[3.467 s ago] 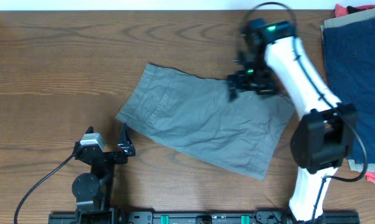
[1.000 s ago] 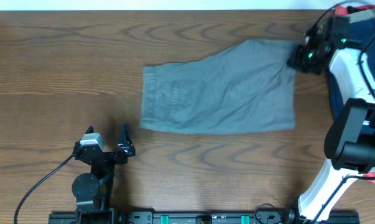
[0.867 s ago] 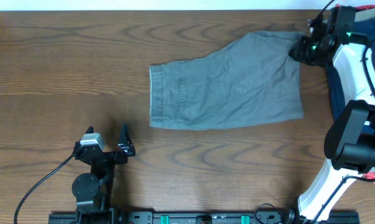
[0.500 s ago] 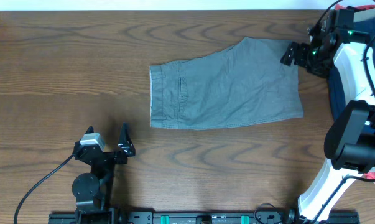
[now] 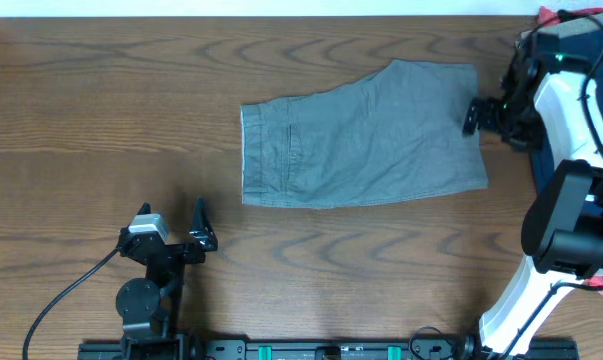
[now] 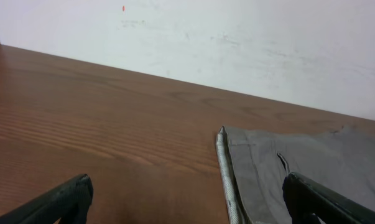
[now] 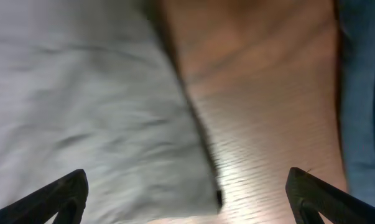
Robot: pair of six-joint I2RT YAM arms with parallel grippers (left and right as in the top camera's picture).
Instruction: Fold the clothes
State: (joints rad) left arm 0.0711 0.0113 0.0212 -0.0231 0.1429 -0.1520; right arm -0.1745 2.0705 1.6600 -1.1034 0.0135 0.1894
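The grey-olive shorts (image 5: 366, 140) lie flat in the middle of the table, waistband at the left, leg hems at the right. My right gripper (image 5: 478, 114) is open and empty, hovering over the shorts' right edge; its wrist view shows the blurred grey cloth (image 7: 81, 106) and its edge between the spread fingers (image 7: 187, 196). My left gripper (image 5: 198, 225) is open and empty, raised at the front left, apart from the shorts. Its wrist view (image 6: 184, 199) shows the waistband (image 6: 224, 174) ahead to the right.
Navy blue shorts (image 5: 571, 120) lie folded at the far right, with a red garment (image 5: 559, 15) behind them at the back right corner. The navy cloth also shows in the right wrist view (image 7: 364, 93). A white wall (image 6: 237, 43) stands behind the table.
The right gripper dragged the shorts to the right and straightened them, then let go of the top right corner and moved down along the right edge. The left arm has not moved.
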